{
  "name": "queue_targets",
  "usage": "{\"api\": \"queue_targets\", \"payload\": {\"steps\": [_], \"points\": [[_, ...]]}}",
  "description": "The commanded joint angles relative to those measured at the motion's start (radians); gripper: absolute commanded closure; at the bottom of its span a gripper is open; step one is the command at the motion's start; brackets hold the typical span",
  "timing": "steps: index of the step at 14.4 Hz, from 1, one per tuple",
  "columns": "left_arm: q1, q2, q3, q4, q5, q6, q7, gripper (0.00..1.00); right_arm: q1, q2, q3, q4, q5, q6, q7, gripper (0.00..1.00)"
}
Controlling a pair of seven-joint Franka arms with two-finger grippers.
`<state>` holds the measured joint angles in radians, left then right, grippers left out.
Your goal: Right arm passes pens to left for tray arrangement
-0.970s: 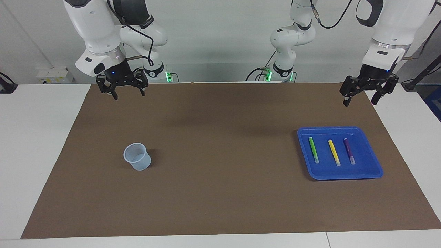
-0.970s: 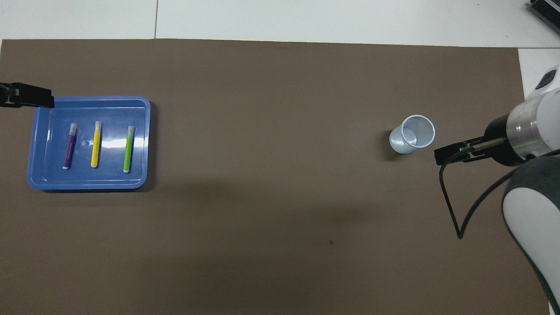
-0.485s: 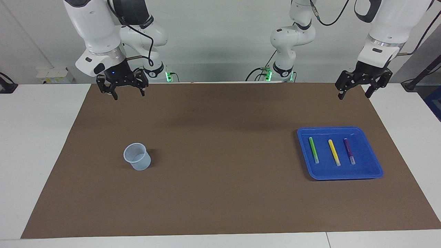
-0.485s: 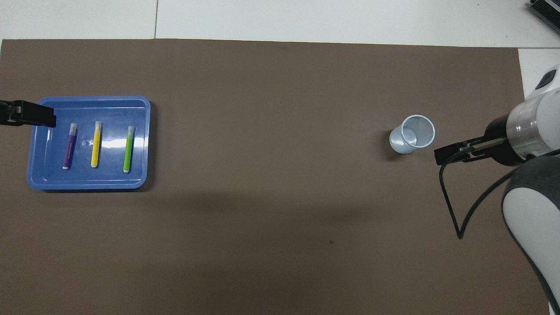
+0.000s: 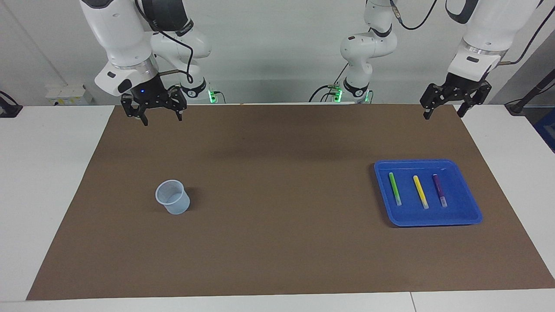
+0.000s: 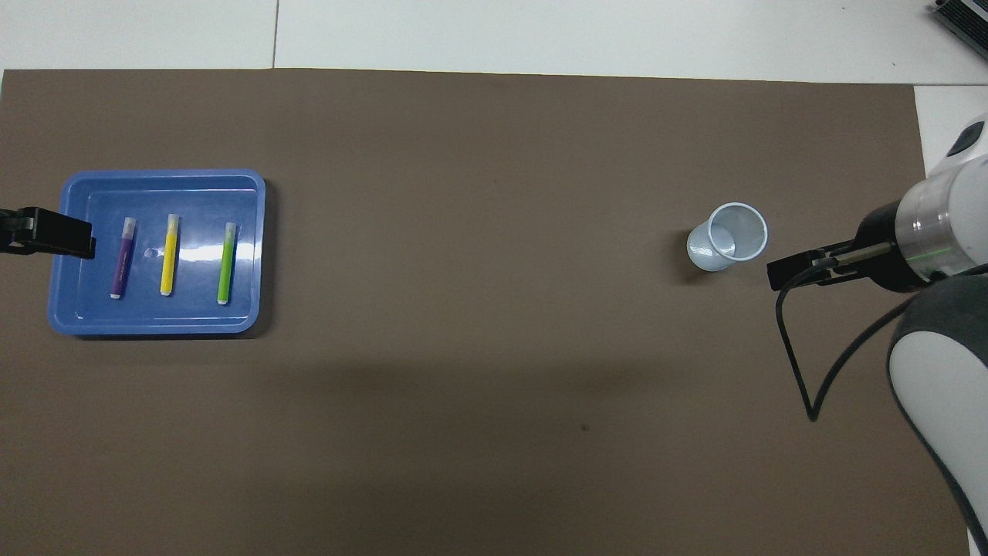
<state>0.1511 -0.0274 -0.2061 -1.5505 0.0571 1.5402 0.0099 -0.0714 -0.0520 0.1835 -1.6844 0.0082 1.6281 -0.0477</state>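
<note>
- Brown mat [image 5: 269, 242] on white table [image 5: 52, 173]: wide bare run between translucent cup [image 5: 172, 197] and blue tray [image 5: 466, 219].
- Green pen [image 5: 394, 188], yellow pen [image 5: 420, 191], purple pen [image 5: 439, 190] parallel in tray, clear of rim; arrangement judged complete.
- Left gripper [image 5: 445, 113], jaws spread, empty, high and withdrawn toward 12 o'clock of tray.
- Right gripper [image 5: 161, 118], jaws spread, unmoved, waiting at 12 o'clock of cup.

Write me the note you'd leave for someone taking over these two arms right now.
Left gripper: open, empty, raised beside the tray's outer end.
Right gripper: open, empty, raised at its own end, waiting.
Green pen, yellow pen and purple pen: side by side in the blue tray.
Cup: looks empty.
Done: all three pens arranged.
Left: seemingly nothing.
</note>
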Motion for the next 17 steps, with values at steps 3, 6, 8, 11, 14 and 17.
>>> {"api": "queue_targets", "payload": {"steps": [3, 6, 8, 11, 14, 17], "points": [[-0.01, -0.034, 0.014, -0.033, -0.016, 0.001, 0.058, 0.0, -0.002, 0.001, -0.003, 0.012, 0.004, -0.007, -0.012, 0.0], [-0.018, -0.034, 0.013, -0.031, -0.014, 0.0, 0.087, 0.0, -0.002, 0.0, -0.003, 0.011, 0.009, -0.005, -0.009, 0.0], [-0.021, -0.035, 0.011, -0.034, -0.014, -0.002, 0.076, 0.0, -0.002, 0.0, -0.003, 0.011, 0.007, -0.004, -0.009, 0.0], [-0.021, -0.036, 0.011, -0.034, -0.014, -0.002, 0.076, 0.0, -0.002, 0.0, -0.003, 0.011, 0.006, -0.002, -0.009, 0.0], [-0.021, -0.036, 0.014, -0.034, -0.016, -0.003, 0.074, 0.0, -0.002, 0.0, -0.003, 0.011, 0.006, -0.002, -0.009, 0.0], [-0.007, -0.036, 0.016, -0.034, -0.016, -0.006, 0.074, 0.0, -0.002, 0.001, -0.003, 0.011, 0.006, -0.002, -0.007, 0.0]]}}
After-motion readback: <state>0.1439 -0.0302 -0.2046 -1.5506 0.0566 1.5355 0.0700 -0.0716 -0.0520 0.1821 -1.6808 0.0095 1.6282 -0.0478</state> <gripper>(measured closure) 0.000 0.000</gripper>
